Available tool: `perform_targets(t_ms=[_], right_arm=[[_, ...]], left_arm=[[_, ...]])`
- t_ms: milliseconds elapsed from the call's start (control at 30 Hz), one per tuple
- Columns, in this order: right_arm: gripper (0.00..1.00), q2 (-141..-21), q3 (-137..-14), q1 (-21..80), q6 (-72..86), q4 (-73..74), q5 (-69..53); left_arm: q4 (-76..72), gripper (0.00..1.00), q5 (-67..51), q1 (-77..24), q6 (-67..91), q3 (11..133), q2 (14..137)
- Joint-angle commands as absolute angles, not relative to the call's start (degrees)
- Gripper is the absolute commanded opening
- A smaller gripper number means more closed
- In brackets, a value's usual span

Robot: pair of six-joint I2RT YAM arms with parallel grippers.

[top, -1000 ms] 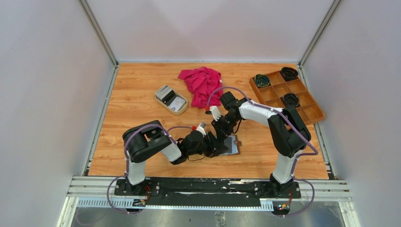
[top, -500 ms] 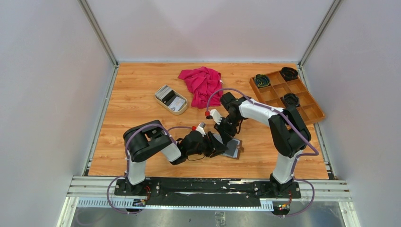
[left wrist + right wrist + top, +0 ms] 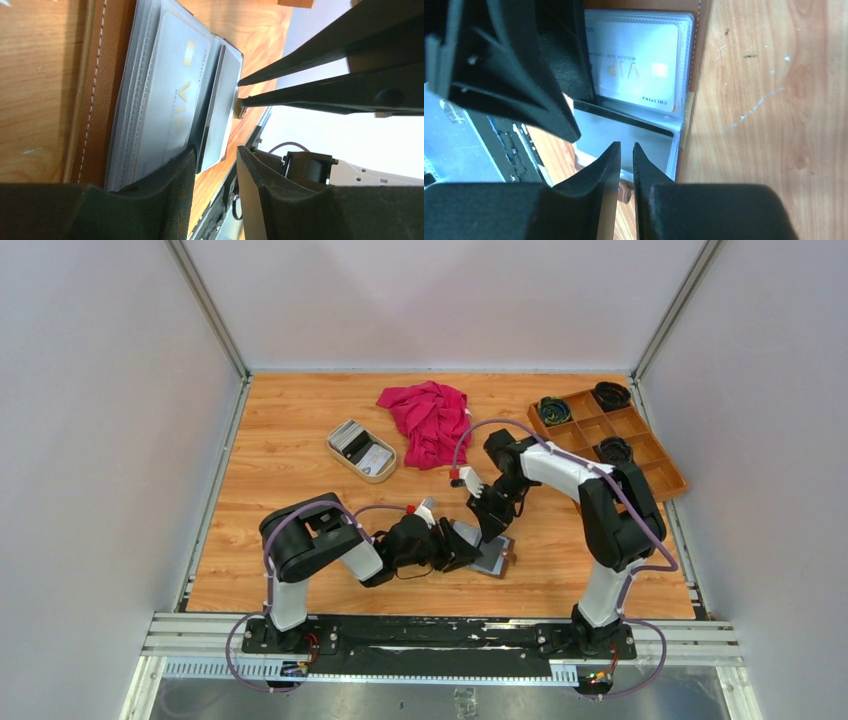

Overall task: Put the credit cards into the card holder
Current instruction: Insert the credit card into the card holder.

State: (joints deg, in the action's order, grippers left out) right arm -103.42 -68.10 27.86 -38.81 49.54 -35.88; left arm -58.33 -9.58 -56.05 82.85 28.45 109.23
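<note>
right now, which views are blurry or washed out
Left wrist: background at right blown out white, left fingers dark and soft, card holder sharp. Right wrist: right fingers blurred, VIP card print readable. Top external: even light, no glare.

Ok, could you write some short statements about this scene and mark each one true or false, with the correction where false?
The card holder lies open on the table. True.
A VIP card sits inside it. True.
The beige dish is empty. False: cards lie in it.
The red cloth covers the dish. False: it lies beside the dish.
The left gripper and the right gripper are both at the holder. True.
</note>
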Motion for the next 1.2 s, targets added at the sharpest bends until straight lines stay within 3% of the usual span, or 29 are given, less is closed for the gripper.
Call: perform_targets(t_ms=[0,633,1167], right_arm=[[0.2,-98.09,-69.08,24.13,-42.37,52.88,-43.09],[0.22,-92.05,-66.01,18.99,-47.17,53.7,-48.69],[0.22,-91.64,-65.67,18.99,-47.99,53.7,-49.22]], left_arm=[[-49.91,0.42,-8.42,-55.45,78.0,28.44,108.65],[-29.61,0.45,-5.16,-55.41,64.91,32.68,97.61],[-24.46,0.48,-4.79,-55.41,59.81,33.11,92.53]])
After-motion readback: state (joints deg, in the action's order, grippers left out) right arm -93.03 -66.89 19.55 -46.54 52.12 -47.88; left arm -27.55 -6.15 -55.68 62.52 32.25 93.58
